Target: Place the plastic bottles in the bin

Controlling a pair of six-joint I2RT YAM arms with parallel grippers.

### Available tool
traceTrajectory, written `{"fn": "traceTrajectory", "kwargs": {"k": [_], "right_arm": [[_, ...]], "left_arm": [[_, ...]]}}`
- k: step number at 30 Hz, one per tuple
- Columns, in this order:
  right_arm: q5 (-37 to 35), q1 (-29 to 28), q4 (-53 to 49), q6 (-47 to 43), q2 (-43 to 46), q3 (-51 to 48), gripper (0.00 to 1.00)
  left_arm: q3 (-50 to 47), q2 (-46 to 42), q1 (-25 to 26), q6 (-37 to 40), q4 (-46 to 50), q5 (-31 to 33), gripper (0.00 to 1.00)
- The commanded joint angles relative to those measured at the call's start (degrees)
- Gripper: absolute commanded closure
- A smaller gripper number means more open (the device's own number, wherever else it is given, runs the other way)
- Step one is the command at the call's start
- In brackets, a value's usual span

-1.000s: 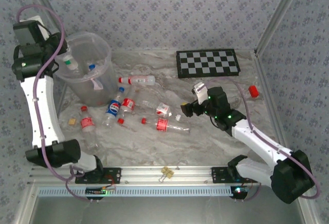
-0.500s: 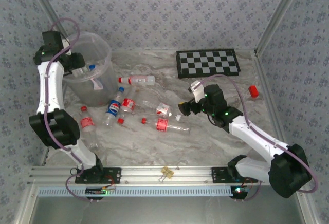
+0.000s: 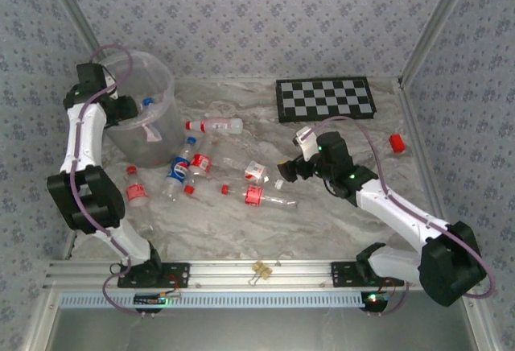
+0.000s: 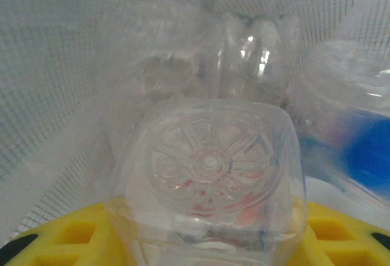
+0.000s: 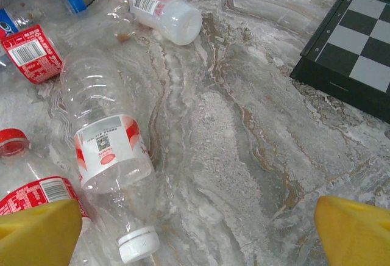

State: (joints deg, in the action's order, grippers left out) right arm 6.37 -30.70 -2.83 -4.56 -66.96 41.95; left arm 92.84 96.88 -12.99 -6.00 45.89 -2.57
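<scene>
My left gripper [image 3: 127, 111] reaches down inside the frosted bin [image 3: 164, 100] at the back left. In the left wrist view it [image 4: 210, 234] is shut on a clear plastic bottle [image 4: 210, 165], bottom end toward the camera, with the bin's wall behind it and a blue-labelled bottle [image 4: 365, 156] beside it. Several more plastic bottles lie on the table to the right of the bin, among them a white one with a red cap [image 3: 217, 125] [image 5: 159, 11] and a clear one with a red-and-white label and white cap [image 3: 256, 172] [image 5: 105, 138]. My right gripper [image 3: 286, 169] [image 5: 195, 232] hangs open over bare table just right of that bottle.
A black-and-white checkerboard [image 3: 326, 98] [image 5: 359, 43] lies at the back right. A small red block [image 3: 396, 142] sits near the right wall. A binder clip [image 3: 261, 269] rests on the front rail. Bare marble lies between the bottles and the checkerboard.
My left arm has folded down and carried its bottle from above the bin's rim into the bin. The right gripper has crept a little left toward the bottles, still open.
</scene>
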Motion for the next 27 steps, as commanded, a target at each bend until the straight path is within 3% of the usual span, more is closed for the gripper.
{"fn": "traceTrajectory", "kwargs": {"k": [1,5,14,21,27], "right_arm": [[0.8,-0.3,-2.0,-1.1,-0.1,1.7,0.00],[2.2,-0.4,-5.2,-3.7,-0.8,3.2,0.00],[3.6,-0.4,-18.4,-11.8,-3.6,9.4,0.00],[4.5,-1.4,-32.7,-13.4,-8.2,16.7,0.05],[2.1,-6.5,-42.1,-13.8,-10.9,19.2,0.05]], "left_arm": [[-0.4,0.8,0.8,0.4,4.4,-1.9,0.68],[2.4,0.2,1.0,0.9,6.3,-1.7,0.47],[9.4,-2.8,1.8,2.0,10.5,-0.9,0.18],[16.6,-5.0,4.6,3.4,13.6,2.1,0.16],[18.6,-10.9,11.5,2.7,12.6,4.2,0.15]]}}
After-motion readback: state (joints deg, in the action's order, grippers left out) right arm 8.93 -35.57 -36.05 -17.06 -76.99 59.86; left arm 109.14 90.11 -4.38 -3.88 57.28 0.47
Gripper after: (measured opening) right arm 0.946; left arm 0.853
